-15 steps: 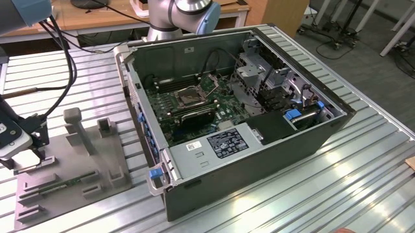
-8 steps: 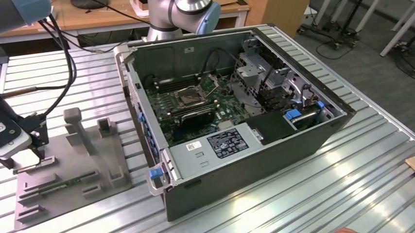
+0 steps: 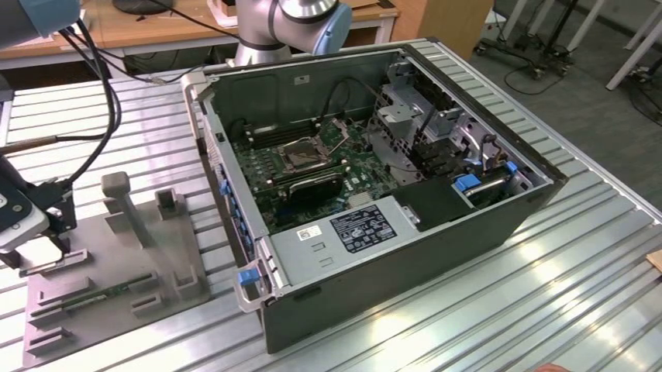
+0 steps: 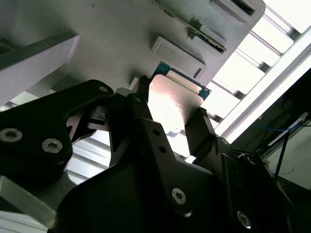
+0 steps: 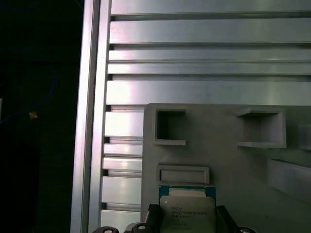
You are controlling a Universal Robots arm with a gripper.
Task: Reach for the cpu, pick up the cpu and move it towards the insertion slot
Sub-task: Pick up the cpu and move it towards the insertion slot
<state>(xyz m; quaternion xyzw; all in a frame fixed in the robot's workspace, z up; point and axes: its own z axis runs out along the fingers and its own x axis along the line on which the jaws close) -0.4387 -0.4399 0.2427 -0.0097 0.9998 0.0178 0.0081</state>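
Chip (image 5: pixel 187 206) in the grasp of your gripper (image 3: pixel 36 254), seen in both wrist views: the two black fingers (image 4: pixel 201 131) pinch it by opposite edges, its pale metal face showing between them. Just beyond the fingertips lies a shallow rectangular recess (image 5: pixel 183 174) of the grey holder plate (image 3: pixel 93 256). A green memory stick (image 3: pixel 101 295) rests on that plate, near the fingers. The socket (image 3: pixel 303 153) sits well apart from the fingers, inside the open computer case (image 3: pixel 435 248) on the slatted metal table (image 3: pixel 538 287).
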